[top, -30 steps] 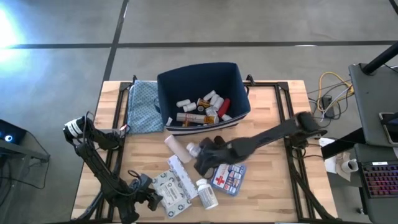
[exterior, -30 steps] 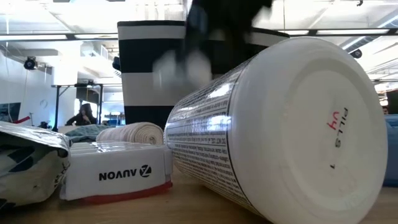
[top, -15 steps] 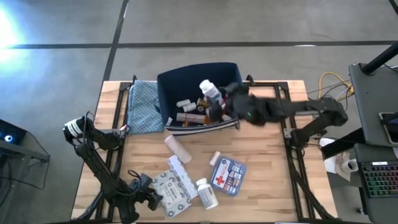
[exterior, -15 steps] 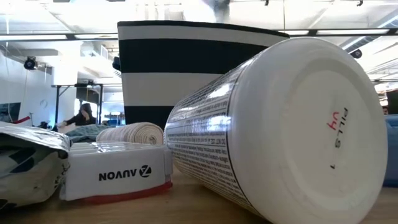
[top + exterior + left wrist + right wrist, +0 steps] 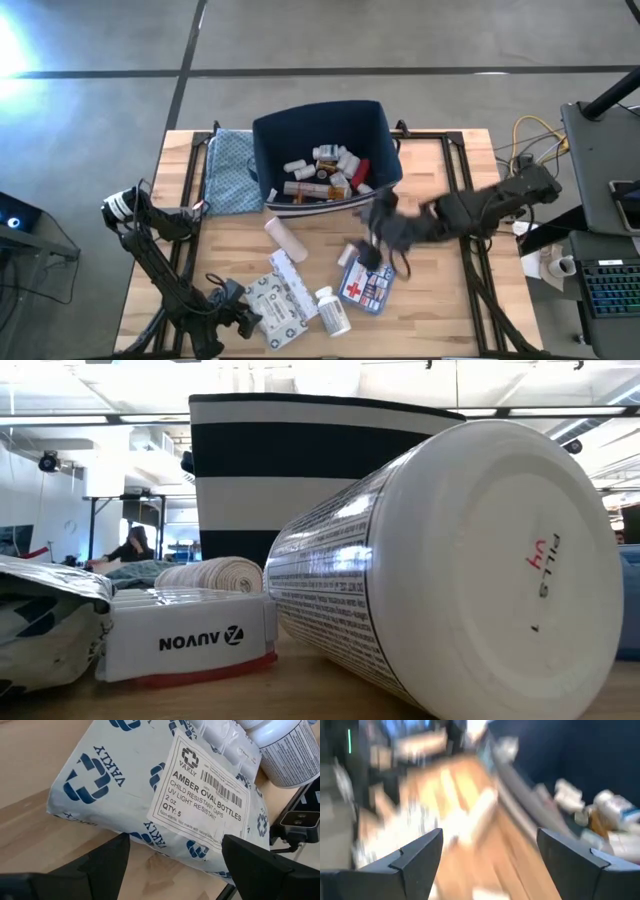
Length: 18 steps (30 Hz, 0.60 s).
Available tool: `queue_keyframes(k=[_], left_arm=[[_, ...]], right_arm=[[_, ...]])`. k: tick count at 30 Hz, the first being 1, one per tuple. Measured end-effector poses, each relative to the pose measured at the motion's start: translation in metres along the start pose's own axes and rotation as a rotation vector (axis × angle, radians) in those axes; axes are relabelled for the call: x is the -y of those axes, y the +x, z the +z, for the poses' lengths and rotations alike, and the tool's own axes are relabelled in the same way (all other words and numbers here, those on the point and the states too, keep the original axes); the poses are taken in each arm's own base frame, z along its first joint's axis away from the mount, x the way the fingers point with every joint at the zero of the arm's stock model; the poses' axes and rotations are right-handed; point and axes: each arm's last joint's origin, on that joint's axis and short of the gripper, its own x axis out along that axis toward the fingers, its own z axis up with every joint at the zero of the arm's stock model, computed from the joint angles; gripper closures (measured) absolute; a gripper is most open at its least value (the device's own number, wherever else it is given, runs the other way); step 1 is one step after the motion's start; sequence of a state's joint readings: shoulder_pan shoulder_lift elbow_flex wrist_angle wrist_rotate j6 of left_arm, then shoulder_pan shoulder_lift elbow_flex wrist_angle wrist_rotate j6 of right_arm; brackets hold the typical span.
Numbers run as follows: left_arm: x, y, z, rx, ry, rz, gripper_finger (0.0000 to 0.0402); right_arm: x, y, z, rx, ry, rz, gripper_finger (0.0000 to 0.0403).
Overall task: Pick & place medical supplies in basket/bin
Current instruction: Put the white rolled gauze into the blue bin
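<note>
Navy bin [image 5: 385,135] sits top center of the overhead shot, bottles inside. Right gripper [image 5: 372,250] hangs just below it over the first-aid box [image 5: 367,285], fingers apart, empty. Left gripper [image 5: 172,855], bottom left (parked), spread by a printed packet [image 5: 150,785].

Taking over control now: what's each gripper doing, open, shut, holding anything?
Left gripper: open, empty, over the printed packet.
Right gripper: open, empty, over the table beside the bin.

right tool [image 5: 372,252] | left bin [image 5: 325,125] | empty above first-aid box [image 5: 366,285]
</note>
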<state>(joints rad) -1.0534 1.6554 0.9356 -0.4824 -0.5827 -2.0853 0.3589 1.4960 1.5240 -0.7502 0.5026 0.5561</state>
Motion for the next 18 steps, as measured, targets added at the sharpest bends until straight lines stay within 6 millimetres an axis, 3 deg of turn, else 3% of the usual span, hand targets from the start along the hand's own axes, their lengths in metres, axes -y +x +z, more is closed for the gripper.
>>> queue_keyframes(k=[3,7,13,18], left_arm=[[-0.001,0.000,0.001,0.006,0.005,0.005,0.0107],[-0.001,0.000,0.001,0.026,0.015,0.000,0.0107],[-0.001,0.000,0.002,0.027,0.041,0.000,0.0107],[0.001,0.000,0.000,0.017,0.029,-0.016,0.0107]], right_arm=[[-0.020,-0.003,-0.031,-0.124,-0.143,0.005,0.0093],[-0.044,0.011,-0.059,-0.203,-0.316,0.018,0.0100],[-0.061,0.077,-0.088,-0.299,-0.502,-0.035,0.0116],[-0.057,0.125,-0.089,-0.444,-0.538,0.024,0.0142]])
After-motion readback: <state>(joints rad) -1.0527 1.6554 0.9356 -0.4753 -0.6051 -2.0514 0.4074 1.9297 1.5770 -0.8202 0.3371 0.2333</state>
